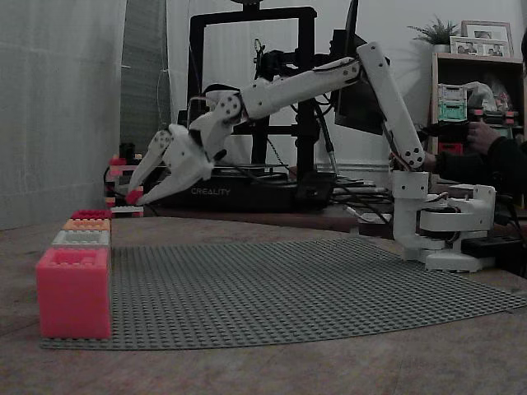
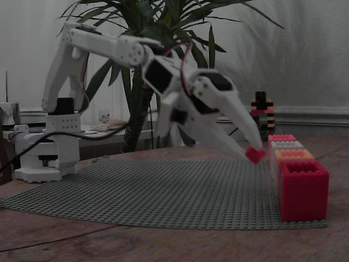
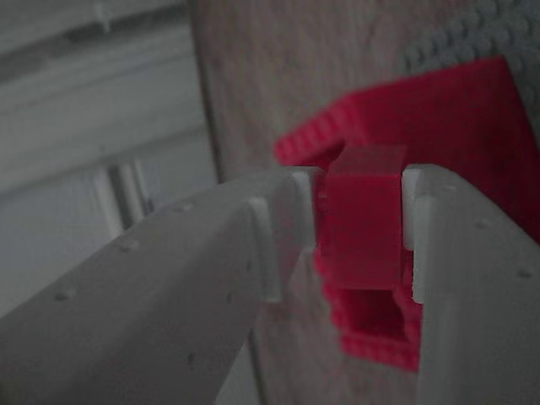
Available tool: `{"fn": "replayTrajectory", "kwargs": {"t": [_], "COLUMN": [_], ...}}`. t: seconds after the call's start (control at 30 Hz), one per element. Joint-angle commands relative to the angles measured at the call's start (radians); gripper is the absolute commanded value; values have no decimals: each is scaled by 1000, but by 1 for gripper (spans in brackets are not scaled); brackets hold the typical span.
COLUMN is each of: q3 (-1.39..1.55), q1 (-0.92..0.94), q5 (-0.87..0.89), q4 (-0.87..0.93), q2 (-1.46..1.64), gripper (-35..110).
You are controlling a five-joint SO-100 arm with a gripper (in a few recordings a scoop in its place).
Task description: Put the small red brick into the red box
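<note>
grey baseplate [image 1: 288, 280] on table | pinkish-coral box [image 1: 74, 292] nearest in row | 3D printer [image 1: 247, 189] behind | plant [image 2: 158, 33]

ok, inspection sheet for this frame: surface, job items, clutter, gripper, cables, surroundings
Surface: grey studded baseplate on a brown table.
Job's things: small red brick pinched at the fingertips, above the row of boxes; red box at the row's far end in a fixed view, open top seen behind the brick in the wrist view.
Clutter: pinkish-coral box, grey box, orange box, red-and-white brick stack.
Gripper: gripper shut on the brick, held in the air.
Cables: black cable from the arm's base.
Surroundings: 3D printer, plant, shelf, person's hand.
</note>
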Motion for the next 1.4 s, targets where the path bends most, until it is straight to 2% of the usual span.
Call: {"fn": "replayTrajectory", "kwargs": {"t": [0.0,0.57,0.73,1.03,1.17,1.37], "q3": [-121,-388,-400,-402,-345,-114], "q1": [-37,-75,-77,-77,-77,-121], "q5": [-2,44,57,46,61,23], "q4": [-63,-81,-81,-64,-14,161], "q2": [6,-192,-206,-189,-74,290], "gripper": [0,0,12,12,0,0]}}
